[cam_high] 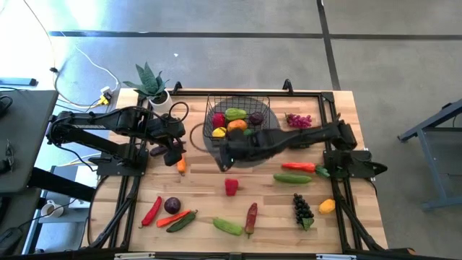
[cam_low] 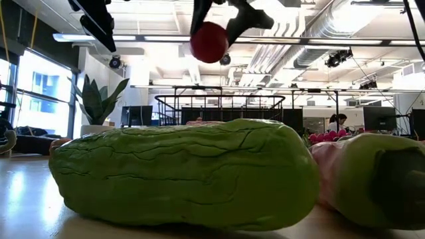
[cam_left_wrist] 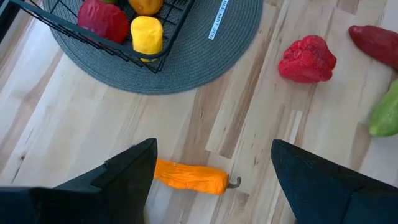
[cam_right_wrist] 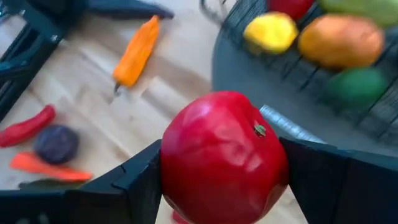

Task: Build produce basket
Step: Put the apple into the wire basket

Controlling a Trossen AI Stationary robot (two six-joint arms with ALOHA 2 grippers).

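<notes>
Produce: green bitter gourd (cam_low: pixel 179 174) fills low view up close, hiding most of table (cam_high: pixel 267 217) behind it. Scattered pieces lie on pale wood planks: dark grapes (cam_high: pixel 302 209), red pepper (cam_high: pixel 231 187), orange chilli (cam_left_wrist: pixel 189 176). Right claw (cam_right_wrist: pixel 224 165) clamped on red tomato (cam_right_wrist: pixel 224 155), held above table just beside basket. Left claw (cam_left_wrist: pixel 211 165) spread apart over orange chilli. Basket (cam_high: pixel 263 105), black wire, sits on grey round mat (cam_left_wrist: pixel 205 56) at far middle, part filled. Beyond: bright ceiling-lit room, potted plant (cam_high: pixel 149 81).

Premises: open-plan robotics lab or industrial workspace. Evidence: exposed ceiling ducts (cam_low: pixel 345 33) and strip lighting, polished concrete floor (cam_high: pixel 216 43), wooden table (cam_high: pixel 253 217) in a black frame, trailing cables (cam_high: pixel 79 65), a person (cam_low: pixel 339 123) at distant workstations.
</notes>
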